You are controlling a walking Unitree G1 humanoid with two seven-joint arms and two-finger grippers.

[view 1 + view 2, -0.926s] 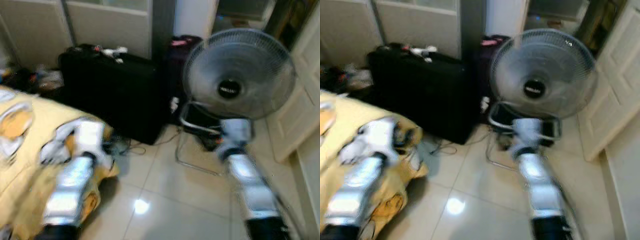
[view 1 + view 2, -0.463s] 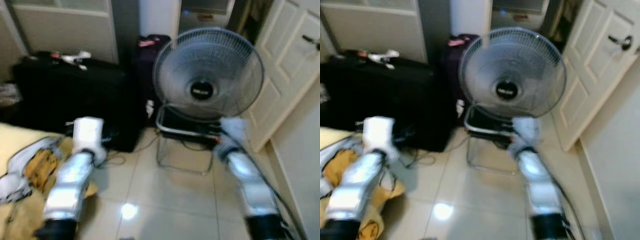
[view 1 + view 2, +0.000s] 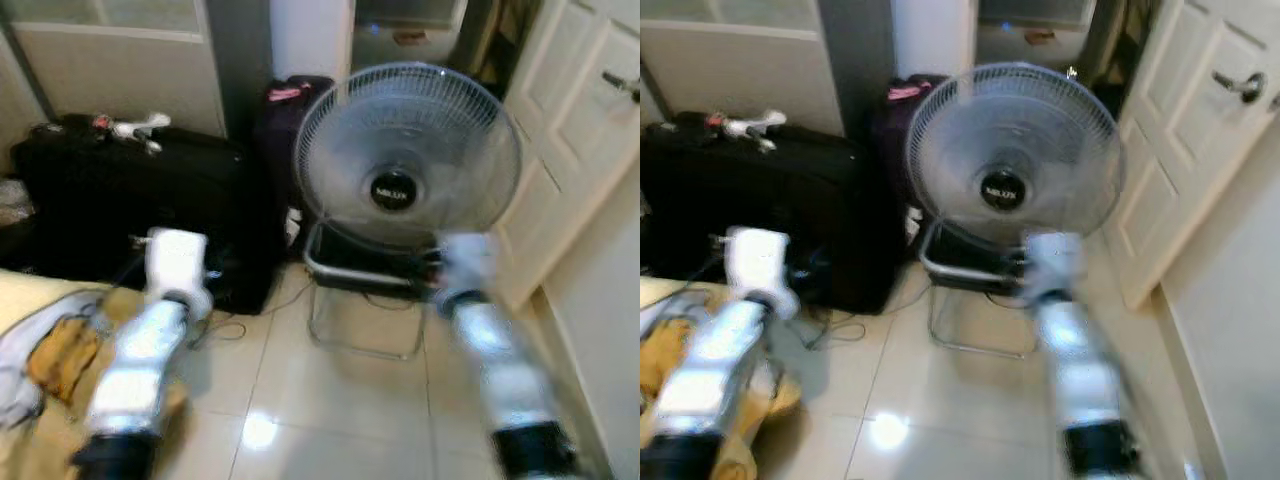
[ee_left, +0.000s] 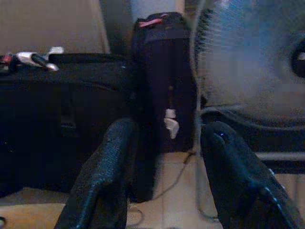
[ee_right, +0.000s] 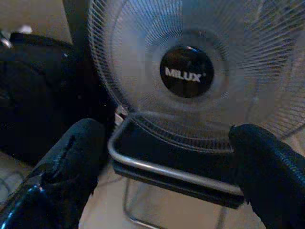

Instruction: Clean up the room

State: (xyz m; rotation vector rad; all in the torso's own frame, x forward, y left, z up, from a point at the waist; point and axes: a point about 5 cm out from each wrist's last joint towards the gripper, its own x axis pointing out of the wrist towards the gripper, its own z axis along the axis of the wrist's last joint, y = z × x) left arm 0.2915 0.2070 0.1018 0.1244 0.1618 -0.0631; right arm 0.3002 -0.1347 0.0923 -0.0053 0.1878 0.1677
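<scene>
- I see the fan [image 3: 407, 155] standing upright on the tiled floor [image 3: 350, 400], its round wire-mesh face turned toward me, a black hub badge at its centre; it sits on a bent metal-tube stand.
- Left of the fan, a tall dark bag [image 3: 283, 140] with a pink tag on top stands on end against the wall.
- Further left of the fan lies a long black case [image 3: 130, 215], soft-looking, its long axis running along the wall; small white and red bits rest on its top.
- A thin cable [image 3: 235, 325] trails on the tiles between the case and the fan's stand.
- Right of the fan is a white panelled door [image 3: 1200, 130] with a metal lever handle.
- Well left of the fan and nearer me, a yellow printed sheet [image 3: 60, 350], crumpled, covers a bed corner.
- My left gripper [image 4: 164, 167] hangs in the air, aimed at the bag, fingers spread apart and holding nothing.
- My right gripper [image 5: 167, 167] points at the fan's hub, its textured black fingers wide apart, empty.
</scene>
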